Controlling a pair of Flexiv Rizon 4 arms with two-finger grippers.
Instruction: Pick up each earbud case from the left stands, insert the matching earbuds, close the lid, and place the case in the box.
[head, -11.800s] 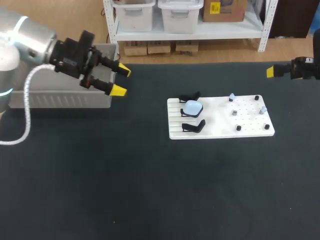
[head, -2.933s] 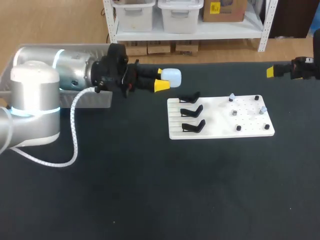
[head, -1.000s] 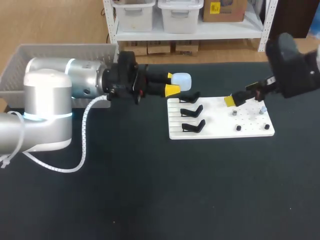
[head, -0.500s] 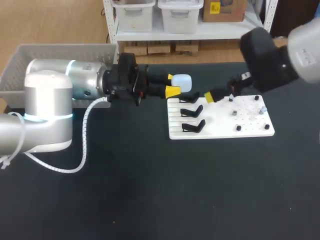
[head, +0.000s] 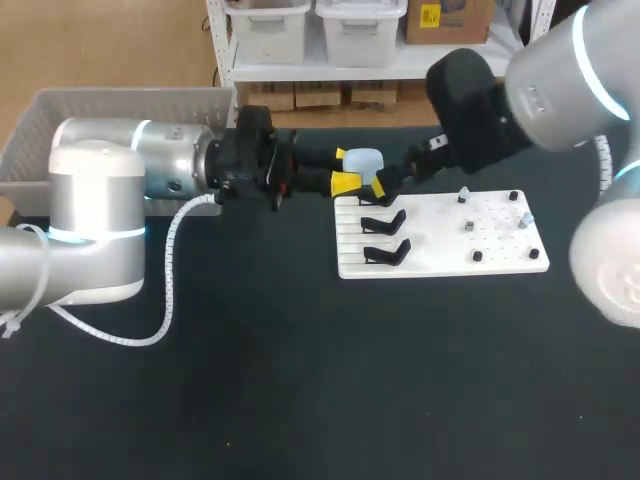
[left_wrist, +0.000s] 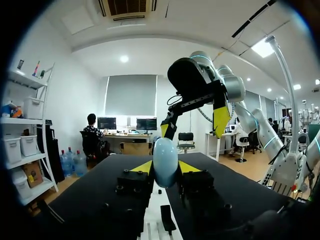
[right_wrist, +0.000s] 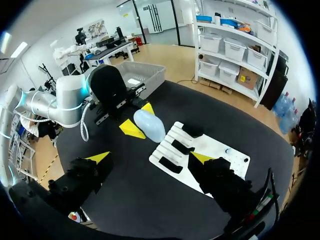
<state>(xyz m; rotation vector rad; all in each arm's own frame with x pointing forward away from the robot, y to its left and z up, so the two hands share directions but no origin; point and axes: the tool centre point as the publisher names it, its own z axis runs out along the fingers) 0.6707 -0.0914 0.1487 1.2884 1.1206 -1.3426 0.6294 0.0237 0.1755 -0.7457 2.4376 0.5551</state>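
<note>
Nearest you on the black table lies the white board, right of the middle. Three black stands sit in a near-to-far row on its left half. Small pegs dot its right half; what sits on them is too small to tell.

Just beyond the board's far left corner, your left gripper reaches in level from the left. Its jaws pinch the pale blue case from the near and far sides. The left wrist view shows the case upright between the two yellow tips and held above the table.

Your right gripper comes in from the far right and meets it there, just right of the case and over the farthest stand. Its jaws are spread wide. In the right wrist view the case lies ahead of the fingers, not between them. You cannot tell from the head view whether a tip touches the case.

At the far left stands the grey box, partly behind your left arm.
</note>
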